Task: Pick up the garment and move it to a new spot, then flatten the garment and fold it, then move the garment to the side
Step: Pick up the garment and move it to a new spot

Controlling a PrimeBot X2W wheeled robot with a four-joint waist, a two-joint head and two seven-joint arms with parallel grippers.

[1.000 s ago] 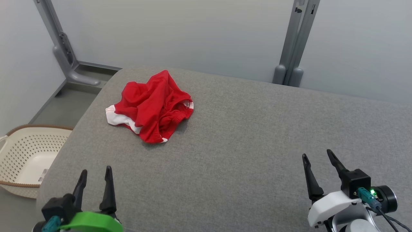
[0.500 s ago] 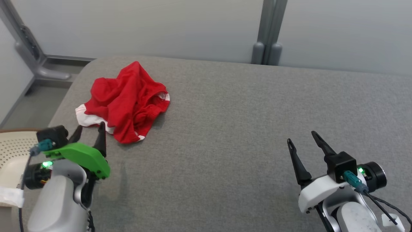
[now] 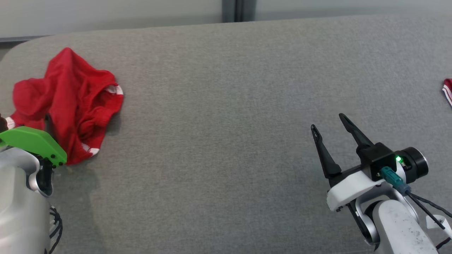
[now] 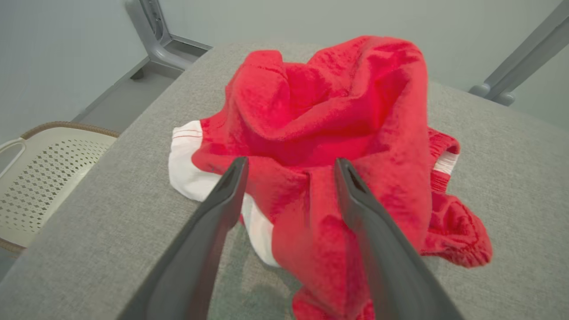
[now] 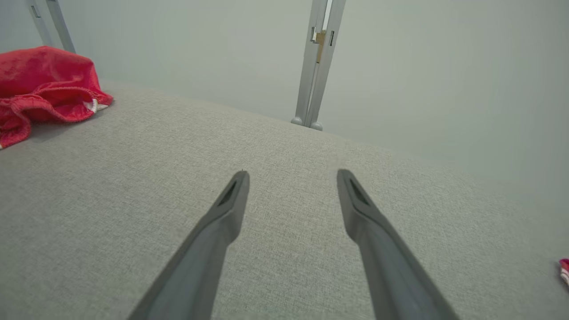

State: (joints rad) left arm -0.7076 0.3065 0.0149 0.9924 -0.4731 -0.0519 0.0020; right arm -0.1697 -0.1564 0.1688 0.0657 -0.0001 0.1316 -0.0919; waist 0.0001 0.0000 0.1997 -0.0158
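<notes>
likely soft, light red garment [image 4: 338, 111] crumpled by the table's [image 3: 219, 106] far left corner, best pinched at a raised fold; left tool [image 4: 291, 166] and right tool [image 3: 328, 121] both apart.

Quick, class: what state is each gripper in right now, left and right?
Left gripper: open, right at the red garment, not gripping it.
Right gripper: open, empty, over the bare grey surface.

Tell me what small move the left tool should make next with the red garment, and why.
Probably lower the left tool onto the near fold of the red garment, ready to close. Its jaws stand open, the crumpled heap lies just beyond its tips, and nothing is gripped yet.
</notes>
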